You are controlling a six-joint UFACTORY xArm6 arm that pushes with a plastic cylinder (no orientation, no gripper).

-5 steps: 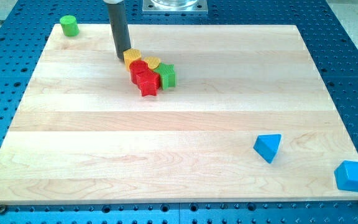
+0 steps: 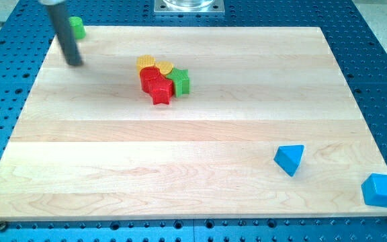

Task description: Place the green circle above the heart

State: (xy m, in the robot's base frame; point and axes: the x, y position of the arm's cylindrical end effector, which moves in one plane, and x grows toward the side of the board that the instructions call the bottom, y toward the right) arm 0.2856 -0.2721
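Note:
The green circle point(image 2: 78, 27) sits at the board's top left corner, partly hidden behind my rod. My tip point(image 2: 74, 63) rests on the board just below it, at the view's left. The yellow heart point(image 2: 164, 67) lies in a tight cluster near the top middle, with a yellow block point(image 2: 147, 63) to its left, a red block point(image 2: 150, 74) and a red star point(image 2: 159, 91) below, and a green star point(image 2: 180, 81) to the right. The tip is well left of the cluster.
A blue triangular block point(image 2: 289, 159) lies at the lower right. A blue block point(image 2: 381, 189) sits at the board's bottom right corner. The wooden board point(image 2: 193, 148) rests on a blue perforated table.
My tip has moved left from the yellow block at the cluster's top left to a spot just below the green circle. The yellow block has shifted slightly right; the other blocks have not moved.

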